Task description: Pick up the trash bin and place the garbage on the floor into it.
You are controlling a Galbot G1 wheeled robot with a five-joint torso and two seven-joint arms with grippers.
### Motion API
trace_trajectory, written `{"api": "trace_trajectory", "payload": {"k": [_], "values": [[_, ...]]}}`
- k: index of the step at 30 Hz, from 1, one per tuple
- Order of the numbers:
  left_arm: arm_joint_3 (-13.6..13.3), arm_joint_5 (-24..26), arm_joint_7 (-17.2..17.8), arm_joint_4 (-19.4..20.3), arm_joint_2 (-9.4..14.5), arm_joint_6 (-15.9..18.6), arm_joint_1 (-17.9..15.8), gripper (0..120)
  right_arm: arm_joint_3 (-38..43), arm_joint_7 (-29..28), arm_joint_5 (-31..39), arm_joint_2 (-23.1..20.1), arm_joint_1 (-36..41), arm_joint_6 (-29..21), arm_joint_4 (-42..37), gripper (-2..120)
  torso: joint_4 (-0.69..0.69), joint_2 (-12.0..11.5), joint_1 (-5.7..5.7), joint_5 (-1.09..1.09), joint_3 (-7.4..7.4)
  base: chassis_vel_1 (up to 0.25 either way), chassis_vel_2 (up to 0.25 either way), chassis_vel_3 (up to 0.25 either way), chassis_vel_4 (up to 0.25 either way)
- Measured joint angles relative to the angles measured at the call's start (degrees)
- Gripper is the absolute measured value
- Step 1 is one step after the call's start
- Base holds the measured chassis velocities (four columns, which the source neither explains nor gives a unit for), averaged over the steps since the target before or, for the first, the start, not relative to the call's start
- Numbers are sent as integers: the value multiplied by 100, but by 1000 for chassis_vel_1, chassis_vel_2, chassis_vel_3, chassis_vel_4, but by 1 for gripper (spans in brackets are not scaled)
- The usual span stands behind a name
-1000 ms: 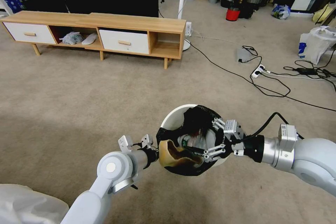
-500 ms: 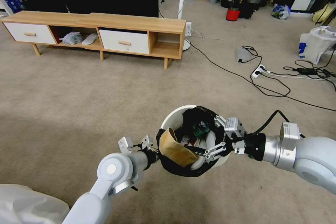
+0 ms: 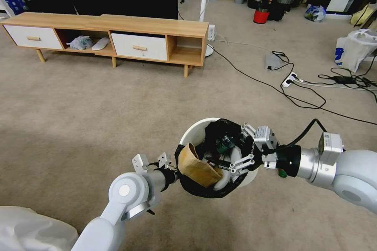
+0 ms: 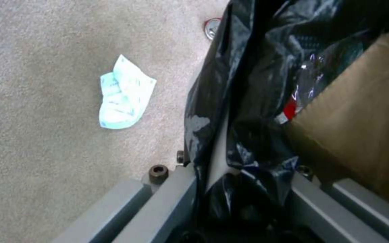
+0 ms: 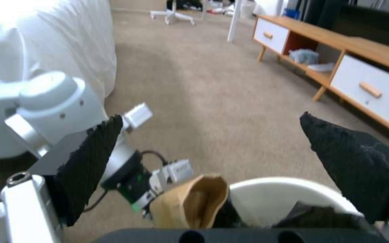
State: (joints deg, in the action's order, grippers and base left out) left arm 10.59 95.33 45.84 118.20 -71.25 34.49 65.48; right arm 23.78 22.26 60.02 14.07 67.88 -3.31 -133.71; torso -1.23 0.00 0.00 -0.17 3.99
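Note:
The white trash bin (image 3: 195, 130), lined with a black bag, hangs above the carpet floor (image 3: 98, 117). My left gripper (image 3: 175, 169) is shut on its near-left rim; the left wrist view shows the bag and rim (image 4: 221, 158) clamped between the fingers. A brown paper bag (image 3: 196, 166) leans inside the bin against that rim, next to a green can (image 3: 224, 144). My right gripper (image 3: 238, 147) hovers open over the bin's right side, its black pads (image 5: 91, 162) spread wide above the paper bag (image 5: 190, 199). A pale crumpled tissue (image 4: 125, 94) and a red can (image 4: 211, 27) lie on the floor below.
A long wooden TV console (image 3: 118, 31) stands across the back left. Black cables and a power strip (image 3: 290, 80) trail over the carpet at right, near a white plastic bag (image 3: 353, 51). A red bucket (image 3: 260, 15) stands far back. White cloth (image 3: 31, 231) lies at the near left.
The brown paper bag stayed in the bin against the left rim. The right gripper rose slightly, staying open. The left gripper still holds the rim.

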Motion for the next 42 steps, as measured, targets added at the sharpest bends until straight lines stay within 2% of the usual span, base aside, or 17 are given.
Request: {"api": "trace_trajectory", "payload": {"k": [7,15,25,27,32,42], "values": [[87,-115,-28,0,-16,33,111,0,113,-63,125,-18,-54,96,-84,100,0,0,0,0,0,0,0,0,0],[263,-188,-62,53,-18,37,221,0,329,-224,106,184,48,205,-96,100,0,0,0,0,0,0,0,0,0],[445,-365,-187,49,-197,38,305,0,573,-401,60,467,164,272,16,100,0,0,0,0,0,0,0,0,0],[497,-450,-239,24,-325,55,316,0,691,-491,-56,677,276,307,114,100,0,0,0,0,0,0,0,0,0],[539,-559,-336,-9,-476,115,333,0,851,-595,-260,1022,423,376,308,100,1,0,0,1,0,0,0,0,0],[597,-600,-436,-20,-415,137,251,0,1019,-756,-621,1669,650,442,714,100,0,0,0,1,0,0,0,0,0]]}}
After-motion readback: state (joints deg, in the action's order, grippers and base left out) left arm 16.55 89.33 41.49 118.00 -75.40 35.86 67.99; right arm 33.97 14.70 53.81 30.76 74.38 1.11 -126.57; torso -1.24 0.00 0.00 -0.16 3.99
